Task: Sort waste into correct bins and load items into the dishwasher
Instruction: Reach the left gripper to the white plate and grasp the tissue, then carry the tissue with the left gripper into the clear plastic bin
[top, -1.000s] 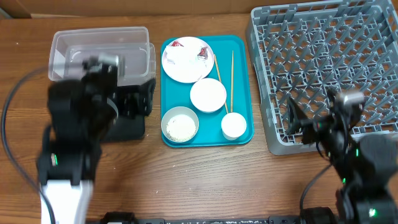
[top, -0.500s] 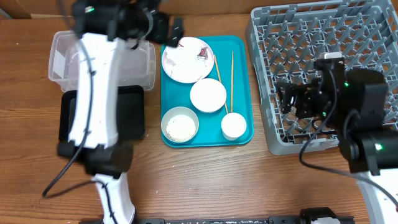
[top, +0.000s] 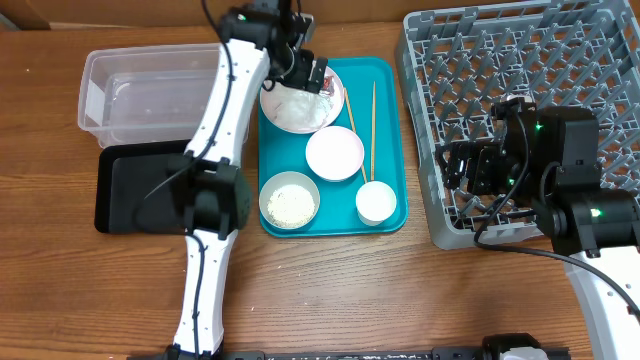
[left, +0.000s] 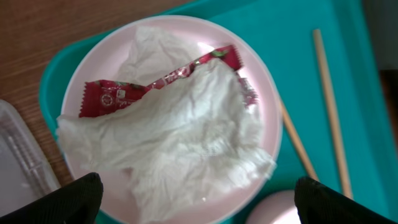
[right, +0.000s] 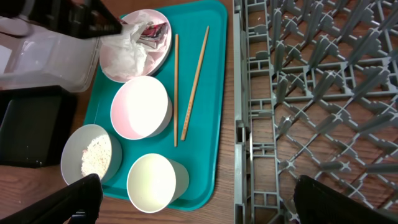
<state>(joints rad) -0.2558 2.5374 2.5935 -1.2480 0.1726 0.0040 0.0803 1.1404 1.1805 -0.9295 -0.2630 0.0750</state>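
My left gripper (top: 303, 72) (left: 199, 202) is open and empty, hovering right over the round white plate (top: 297, 108) (left: 93, 68). The plate holds a crumpled white napkin (left: 180, 130) and a red-and-white wrapper (left: 118, 94). On the teal tray also sit a small white bowl (top: 334, 153), a grey-green bowl (top: 290, 200) with rice grains (right: 94, 155), a white cup (top: 376, 202) and two chopsticks (top: 372, 115). My right gripper (top: 462, 165) (right: 199, 199) is open and empty above the left edge of the grey dish rack (top: 530, 70).
The clear tub (top: 150, 95) stands at the back left, with the black tray (top: 135, 190) just in front of it. The teal tray (top: 390, 130) lies between them and the rack. Bare wooden table (top: 350, 290) runs along the front.
My left arm has swung from over the tub and black tray across to the plate. My right arm has stayed over the rack's left side.
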